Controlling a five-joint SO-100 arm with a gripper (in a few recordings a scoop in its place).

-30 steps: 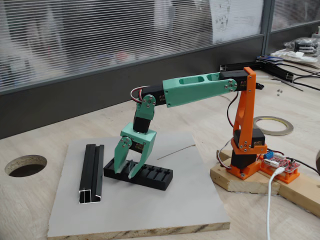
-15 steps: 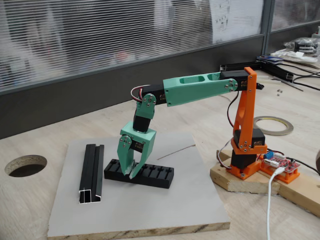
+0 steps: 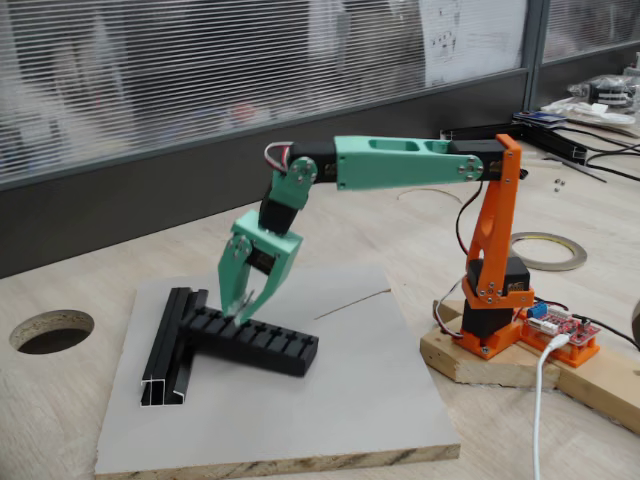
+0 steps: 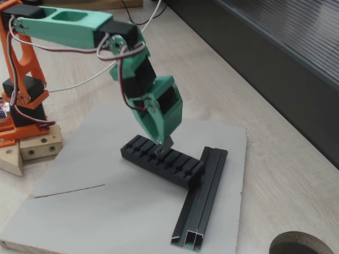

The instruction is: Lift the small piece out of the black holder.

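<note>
1. The end effector [image 3: 240, 308] [image 4: 163, 142] hangs tilted, tips down, its green fingers [image 3: 234, 275] drawn together to a narrow point.
2. A small piece [image 4: 162, 146] shows at the tips as a thin grey sliver, pinched between them and hanging toward the holder; in the other fixed view it can be made out too.
3. Directly under the tips lies the black holder [image 3: 252, 340] [image 4: 161, 159], its row of crosswise slots facing up. The sliver's lower end is at or just above the slots; whether it is clear of them I cannot tell.
4. Beyond the holder's end, on the side away from the arm's base, the grooved black rail [image 3: 167, 348] [image 4: 203, 198] lies crosswise to it, touching that end.
5. Holder and rail both rest on a grey board [image 3: 330, 410] [image 4: 85, 211], which lies on the wooden table [image 3: 60, 420] [image 4: 275, 174].
6. On the board toward the arm's base from the end effector runs a thin straight crack [image 3: 350, 303] [image 4: 66, 191], well apart from the holder.
7. Farther back stands the orange base [image 3: 490, 300] [image 4: 18, 90], on a wooden block [image 3: 470, 362] [image 4: 32, 148].
</note>
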